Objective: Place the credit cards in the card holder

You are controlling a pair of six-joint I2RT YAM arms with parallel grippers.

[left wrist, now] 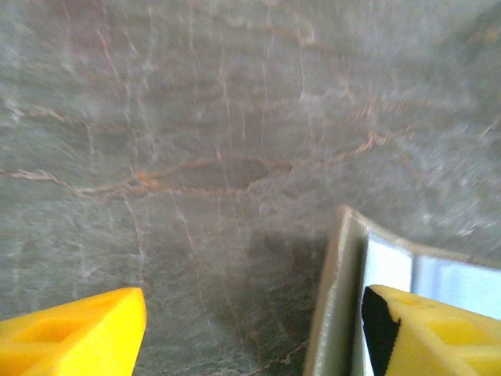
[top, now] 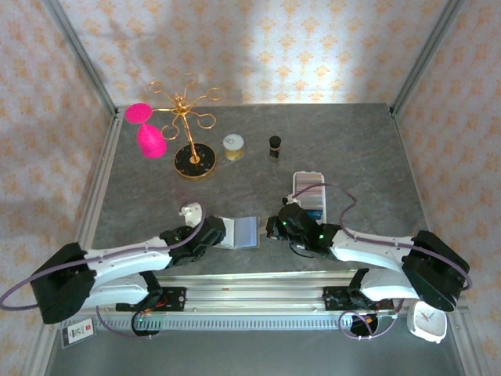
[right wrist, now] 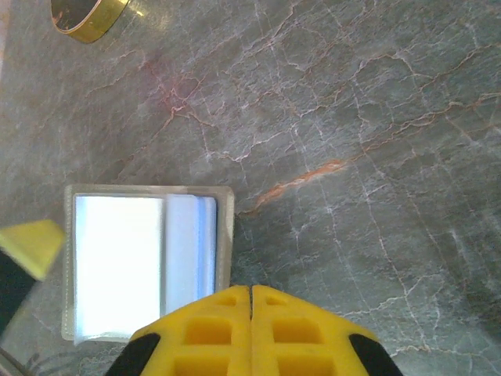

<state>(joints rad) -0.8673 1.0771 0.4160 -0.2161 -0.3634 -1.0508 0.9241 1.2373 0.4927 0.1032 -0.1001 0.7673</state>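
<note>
One left end effector (left wrist: 254, 313) gapes, one right end effector (right wrist: 250, 296) is clenched on nothing, flanking one open card holder (right wrist: 226, 235).

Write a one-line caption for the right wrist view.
The right gripper, shut, beside the open card holder on the grey table.

No legible text or labels

1. Bare table (top: 250, 188) right behind the card holder (top: 243, 232).
2. Far behind it: gold stand (top: 188, 129), little jar (top: 233, 146), dark bottle (top: 275, 146).
3. Left arm (top: 133, 254) at its left side; right arm (top: 368, 247) and white tray (top: 308, 192) on its right.
</note>
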